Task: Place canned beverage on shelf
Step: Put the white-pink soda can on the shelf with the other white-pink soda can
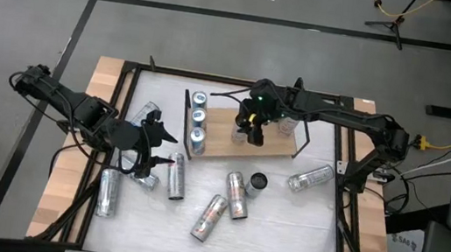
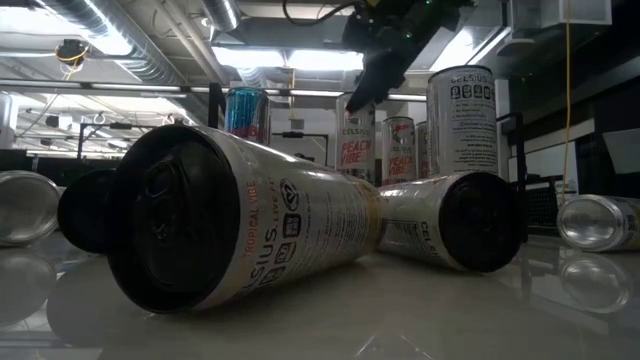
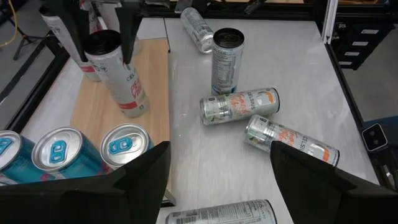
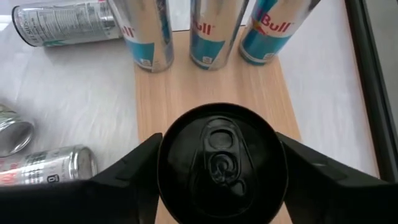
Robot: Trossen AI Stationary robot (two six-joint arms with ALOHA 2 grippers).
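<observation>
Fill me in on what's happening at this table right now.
The right gripper is over the wooden shelf, its fingers around an upright black-topped can standing on the board. Three blue-and-silver cans already stand in a row at the shelf's other end. The left gripper waits open over the white table, where several more cans lie on their sides and one stands upright.
</observation>
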